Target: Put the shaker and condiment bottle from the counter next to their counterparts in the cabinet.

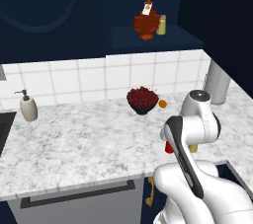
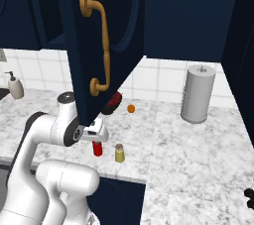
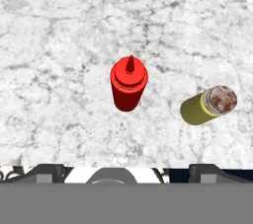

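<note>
hand view: condiment bottle (image 3: 128, 90) beside shaker (image 3: 207, 105)

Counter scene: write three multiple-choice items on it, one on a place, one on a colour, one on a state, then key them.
1. Where does the brown bottle stand?
A. on the cabinet shelf
B. in the sink
C. beside the paper towel roll

2. What colour is the condiment bottle?
A. green
B. red
C. white

3. How does the shaker stand on the counter?
A. touching the red bottle
B. inside the bowl
C. upright, apart from the red bottle

Key: 1 A, it stands on the shelf beside a pale shaker; 2 B, body and nozzle are red; 3 C, bare marble shows between them.
</note>
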